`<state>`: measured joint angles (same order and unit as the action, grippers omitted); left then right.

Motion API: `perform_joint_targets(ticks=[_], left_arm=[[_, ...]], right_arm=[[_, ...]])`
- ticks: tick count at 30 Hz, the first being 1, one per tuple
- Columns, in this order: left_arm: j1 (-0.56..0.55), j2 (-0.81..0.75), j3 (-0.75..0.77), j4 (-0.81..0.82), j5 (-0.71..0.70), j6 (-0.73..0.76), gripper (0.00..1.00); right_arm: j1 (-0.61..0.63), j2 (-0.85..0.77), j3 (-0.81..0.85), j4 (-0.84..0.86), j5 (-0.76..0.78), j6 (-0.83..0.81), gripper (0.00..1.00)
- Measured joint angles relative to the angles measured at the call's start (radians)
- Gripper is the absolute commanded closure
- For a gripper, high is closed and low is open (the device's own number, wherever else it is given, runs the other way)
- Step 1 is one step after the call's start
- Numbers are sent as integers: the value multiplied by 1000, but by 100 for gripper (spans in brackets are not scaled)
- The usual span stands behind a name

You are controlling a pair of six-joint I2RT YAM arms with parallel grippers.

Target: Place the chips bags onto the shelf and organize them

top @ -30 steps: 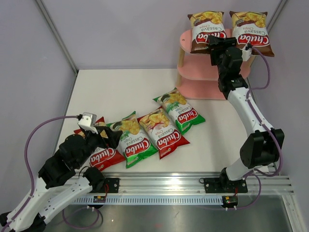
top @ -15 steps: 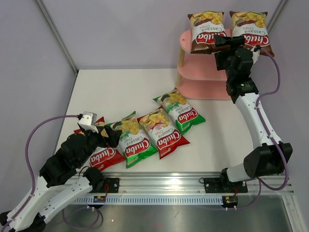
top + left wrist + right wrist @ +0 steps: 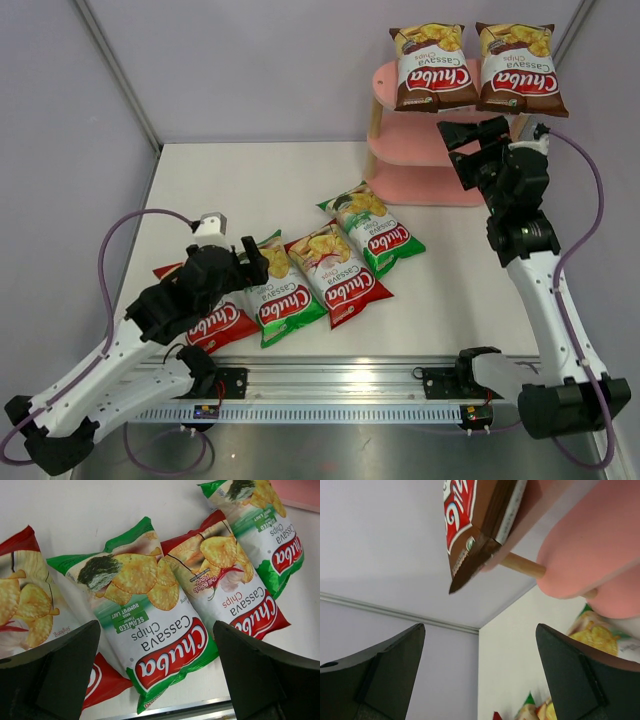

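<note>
Left claw point(image 3: 159, 647): spread wide, empty, poised over green bag point(image 3: 275, 295), lower left of worktop point(image 3: 230, 190); the bag's long axis runs diagonally between its fingers. Left arm nearer. Right claw point(image 3: 480, 670): spread wide, empty, beside shelf point(image 3: 420, 185), upper right.

Saw loads of bare table point(image 3: 250, 190) upper left of the overhead view. Found the top of the shelf point(image 3: 420, 185), upper right, jammed with two brown bags point(image 3: 432, 70). Spotted an open middle board point(image 3: 415, 135) underneath. Got blocked lower centre by a row of four bags point(image 3: 330, 265).

Glossy chips bags point(image 3: 150, 625); apparently wooden shelf posts point(image 3: 522, 566)
</note>
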<state>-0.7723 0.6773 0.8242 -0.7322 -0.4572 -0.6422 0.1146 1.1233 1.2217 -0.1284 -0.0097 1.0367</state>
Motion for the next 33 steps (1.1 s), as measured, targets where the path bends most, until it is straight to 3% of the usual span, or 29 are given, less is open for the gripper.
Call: perform_joint_targets(ticks=[4, 9, 14, 20, 24, 30, 33], left_arm=[[10, 71, 0, -40, -51, -132, 1], [91, 60, -86, 4, -12, -204, 1], [260, 21, -254, 126, 159, -193, 1], [452, 45, -415, 316, 399, -161, 1], [476, 98, -487, 454, 500, -160, 1], [488, 131, -546, 585, 520, -182, 1], [494, 131, -586, 658, 520, -211, 9]], right_arm=[[0, -178, -129, -41, -29, -106, 1], [-1, -352, -243, -83, -160, -236, 0], [-3, -416, -323, -74, -467, -298, 1], [-3, -484, -500, 25, -752, -243, 1], [-3, -522, -509, 37, -826, -244, 1], [-2, -525, -507, 96, -898, -232, 1], [-2, -513, -507, 111, -906, -226, 0]])
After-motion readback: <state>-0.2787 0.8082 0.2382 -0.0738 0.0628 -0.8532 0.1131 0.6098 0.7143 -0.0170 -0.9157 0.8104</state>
